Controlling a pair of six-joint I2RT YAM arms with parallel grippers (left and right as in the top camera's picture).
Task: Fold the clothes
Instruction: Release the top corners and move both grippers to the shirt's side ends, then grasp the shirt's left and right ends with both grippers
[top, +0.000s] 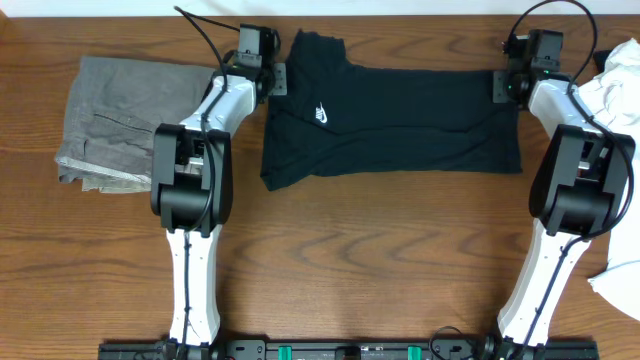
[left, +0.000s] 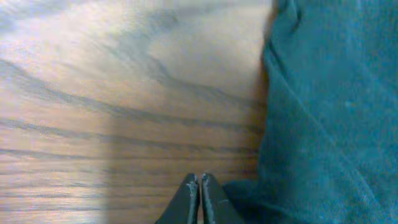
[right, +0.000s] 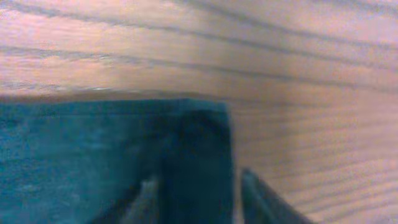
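The black T-shirt (top: 400, 120) with its small white logo (top: 322, 113) lies partly folded, stretched sideways at the back of the table. My left gripper (top: 278, 78) is at its upper left edge. In the left wrist view the jaws (left: 200, 182) are shut with nothing between them, on bare wood just left of the shirt (left: 329, 112). My right gripper (top: 497, 85) is at the shirt's upper right corner. In the right wrist view its fingers (right: 199, 193) are apart and straddle the corner of the shirt (right: 93, 149), one over the cloth and one over the wood.
Folded grey trousers (top: 110, 125) lie at the far left, beside the left arm. A white garment (top: 622, 80) is bunched at the right edge, and more white cloth (top: 620, 280) shows at the lower right. The wooden table (top: 380, 250) extends in front of the shirt.
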